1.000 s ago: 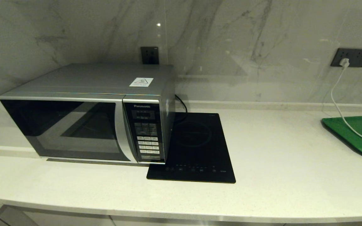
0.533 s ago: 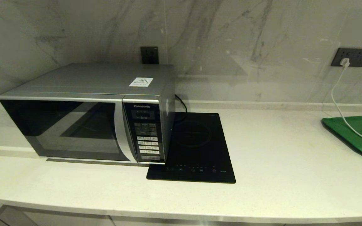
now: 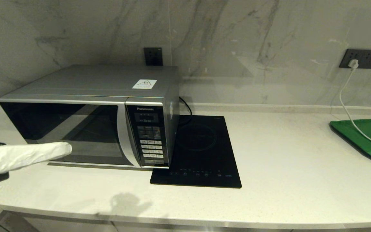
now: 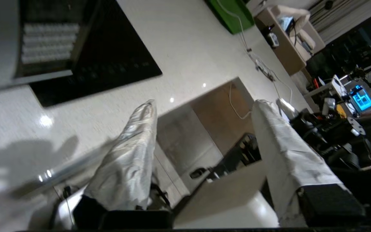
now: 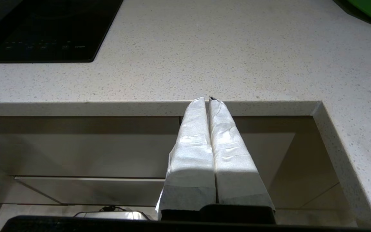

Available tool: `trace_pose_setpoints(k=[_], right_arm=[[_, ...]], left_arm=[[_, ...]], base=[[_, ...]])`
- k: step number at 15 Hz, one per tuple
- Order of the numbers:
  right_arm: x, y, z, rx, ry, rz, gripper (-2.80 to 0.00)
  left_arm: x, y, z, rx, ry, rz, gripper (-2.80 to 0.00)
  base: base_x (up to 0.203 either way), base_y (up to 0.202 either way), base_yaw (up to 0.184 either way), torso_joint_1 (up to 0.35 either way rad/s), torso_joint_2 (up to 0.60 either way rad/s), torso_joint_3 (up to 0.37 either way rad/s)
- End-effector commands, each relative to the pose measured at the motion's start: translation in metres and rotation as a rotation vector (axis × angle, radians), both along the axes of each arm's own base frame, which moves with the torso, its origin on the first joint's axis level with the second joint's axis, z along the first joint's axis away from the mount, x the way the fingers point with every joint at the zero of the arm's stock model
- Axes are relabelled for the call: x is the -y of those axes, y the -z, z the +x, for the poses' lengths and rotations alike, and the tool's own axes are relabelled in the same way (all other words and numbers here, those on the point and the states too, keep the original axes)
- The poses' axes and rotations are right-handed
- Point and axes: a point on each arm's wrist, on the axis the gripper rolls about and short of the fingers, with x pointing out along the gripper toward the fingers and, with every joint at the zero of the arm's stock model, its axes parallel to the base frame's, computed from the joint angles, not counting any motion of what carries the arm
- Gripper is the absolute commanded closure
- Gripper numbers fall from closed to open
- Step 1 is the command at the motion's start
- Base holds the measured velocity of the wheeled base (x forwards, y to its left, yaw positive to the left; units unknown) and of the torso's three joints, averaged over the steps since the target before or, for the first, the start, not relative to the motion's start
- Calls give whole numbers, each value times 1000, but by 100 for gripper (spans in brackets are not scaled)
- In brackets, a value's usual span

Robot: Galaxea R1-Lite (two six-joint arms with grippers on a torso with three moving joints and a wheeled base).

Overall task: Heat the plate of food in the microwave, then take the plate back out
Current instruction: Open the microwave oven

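The silver-grey microwave (image 3: pixel 85 116) stands at the back left of the counter with its dark glass door closed; its keypad (image 4: pixel 43 42) also shows in the left wrist view. The plate of food is out of view in every frame. My left gripper (image 4: pixel 204 102) is open and empty, over the counter's front edge. In the head view one of its white-wrapped fingers (image 3: pixel 37 154) reaches in from the left, in front of the lower part of the door. My right gripper (image 5: pixel 208 99) is shut on nothing, just below the counter's front edge.
A flat black induction hob (image 3: pixel 201 151) lies right beside the microwave. A green tray (image 3: pixel 369 138) sits at the far right with a white cable (image 3: pixel 346 106) running over it from a wall socket (image 3: pixel 359 59). Below the counter's front lip (image 5: pixel 140 108) is an open recess.
My left arm has come into the head view from the left edge and moved right, its finger now in front of the microwave door. The microwave and the rest stay as they were.
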Motion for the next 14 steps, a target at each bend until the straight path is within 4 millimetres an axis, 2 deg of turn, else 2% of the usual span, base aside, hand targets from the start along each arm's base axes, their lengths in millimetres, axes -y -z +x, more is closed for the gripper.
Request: trace_pose_setpoints(k=[1, 4, 7, 10, 14], right_arm=[[0, 0, 0, -1, 0, 0, 0], [0, 0, 0, -1, 0, 0, 0], [0, 0, 0, -1, 0, 0, 0], [0, 0, 0, -1, 0, 0, 0], [0, 0, 0, -1, 0, 0, 0]], left_arm=[[-19, 28, 44, -5, -12, -14, -280], [-42, 64, 80, 98, 91, -1, -280], [-52, 93, 107, 155, 138, 28, -280], [-51, 113, 122, 122, 164, 26, -280], [-39, 131, 139, 93, 222, 20, -280]], base=[[0, 0, 0, 0, 0, 0], [0, 0, 0, 0, 0, 0], [0, 0, 0, 0, 0, 0], [0, 0, 0, 0, 0, 0], [0, 0, 0, 0, 0, 0]])
